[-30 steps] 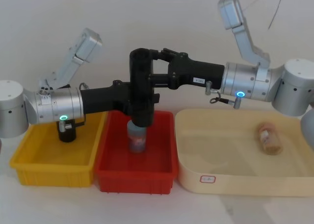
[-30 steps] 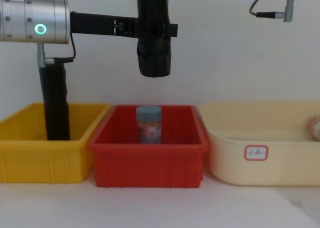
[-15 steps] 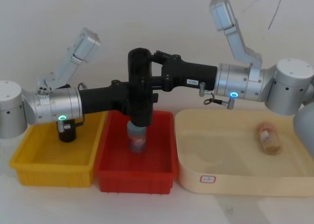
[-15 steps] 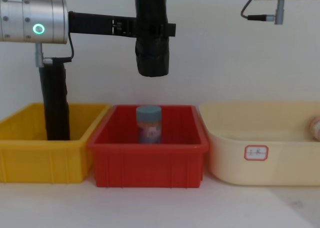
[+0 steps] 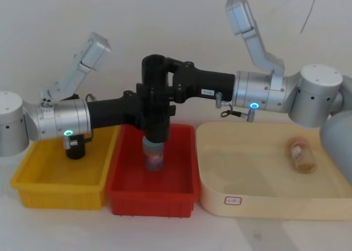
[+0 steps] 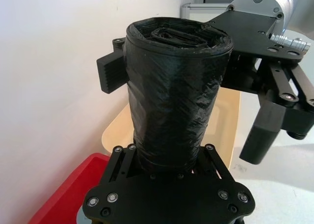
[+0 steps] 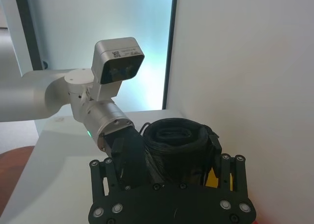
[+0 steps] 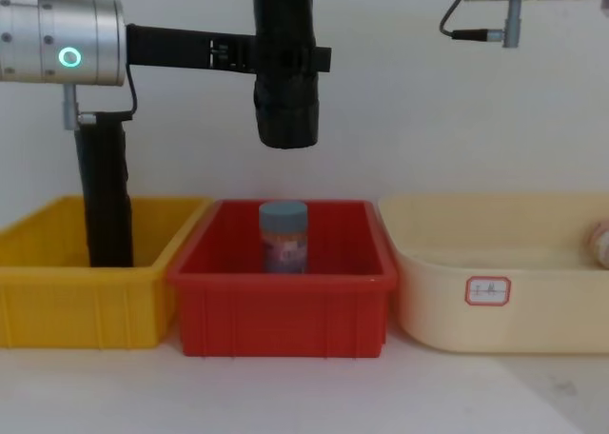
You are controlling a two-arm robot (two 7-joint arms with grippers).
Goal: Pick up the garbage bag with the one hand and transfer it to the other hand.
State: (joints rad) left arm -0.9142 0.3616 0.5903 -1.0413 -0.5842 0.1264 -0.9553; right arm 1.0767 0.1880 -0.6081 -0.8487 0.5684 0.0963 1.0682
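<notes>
The matte black, tightly rolled garbage bag (image 5: 155,99) hangs upright above the red plastic bin (image 5: 132,193), directly over the blue-lidded jar (image 8: 284,235) that stands in it. The left gripper (image 5: 144,105), long and black on the silver arm with the green ring light, is clenched around the roll near its middle. The right gripper (image 5: 168,77), with the white label, has its fingers on both sides of the roll's top; whether they already press it, I cannot tell. I judge the right should clamp firmly before the left lets go, otherwise the roll may fall onto the jar. The right wrist view shows a finger (image 7: 128,160) beside the roll's end, which the chest view cuts off.
</notes>
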